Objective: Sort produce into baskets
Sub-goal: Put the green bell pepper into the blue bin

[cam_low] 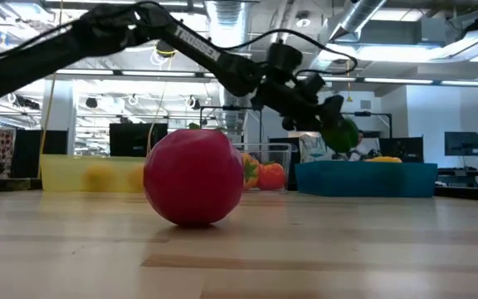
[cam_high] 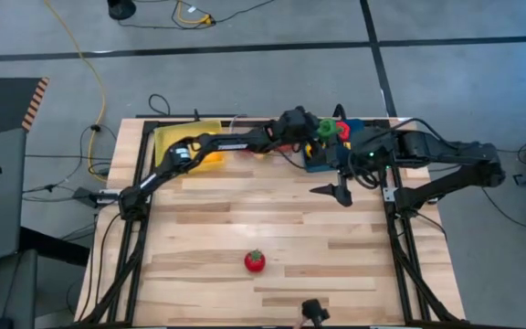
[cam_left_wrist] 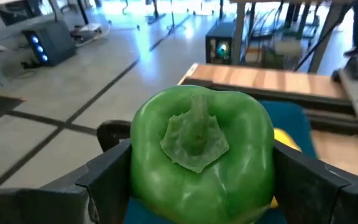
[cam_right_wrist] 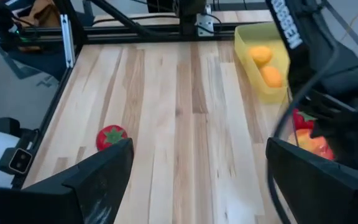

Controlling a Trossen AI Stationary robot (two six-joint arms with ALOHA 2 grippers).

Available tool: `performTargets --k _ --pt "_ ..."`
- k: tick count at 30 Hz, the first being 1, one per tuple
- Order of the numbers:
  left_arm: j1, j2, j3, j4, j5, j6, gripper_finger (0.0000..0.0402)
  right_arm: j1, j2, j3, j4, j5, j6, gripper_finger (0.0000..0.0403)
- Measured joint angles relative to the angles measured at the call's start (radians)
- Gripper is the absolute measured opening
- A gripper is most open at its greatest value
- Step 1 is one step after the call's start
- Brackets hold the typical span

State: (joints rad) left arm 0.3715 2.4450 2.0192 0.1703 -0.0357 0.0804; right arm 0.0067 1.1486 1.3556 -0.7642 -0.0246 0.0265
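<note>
My left gripper reaches across the far edge and is shut on a green pepper, held in the air over the blue basket. That basket has a red piece and a yellow piece in it. A red green-topped tomato rests alone on the table near the front. The yellow basket holds yellow-orange fruit. The clear basket holds red and orange produce. My right gripper hangs open above the table's right half, touching nothing. My left gripper pinches the green pepper between its two fingers, one on each of its opposite side walls. The fingers come nearly level, slanting slightly down, from the table's left. The pepper is lifted clear above the blue basket, its stem turned back toward the wrist.
The three baskets stand in a row along the far edge, yellow at the left, clear in the middle, blue at the right. A small black object sits at the table's near edge. Bare wood lies between the baskets and the tomato.
</note>
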Motion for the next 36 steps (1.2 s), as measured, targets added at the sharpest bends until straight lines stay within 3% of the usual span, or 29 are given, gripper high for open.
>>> performTargets --k 6,12,26,36 --pt "0.008 0.080 0.148 -0.107 -0.005 0.020 0.0312 0.000 0.004 0.000 -0.014 0.000 0.000 0.0392" --pt "0.009 0.080 0.150 -0.137 -0.052 0.021 0.0336 0.000 0.002 0.000 -0.014 0.000 0.000 0.0392" --pt "0.006 0.080 0.150 -0.168 -0.060 0.121 0.0341 0.000 0.002 0.000 -0.013 -0.001 0.000 0.0392" --pt "-0.011 0.080 0.150 -0.151 -0.209 0.088 0.0342 0.000 0.002 0.000 -0.014 -0.001 0.000 0.0392"
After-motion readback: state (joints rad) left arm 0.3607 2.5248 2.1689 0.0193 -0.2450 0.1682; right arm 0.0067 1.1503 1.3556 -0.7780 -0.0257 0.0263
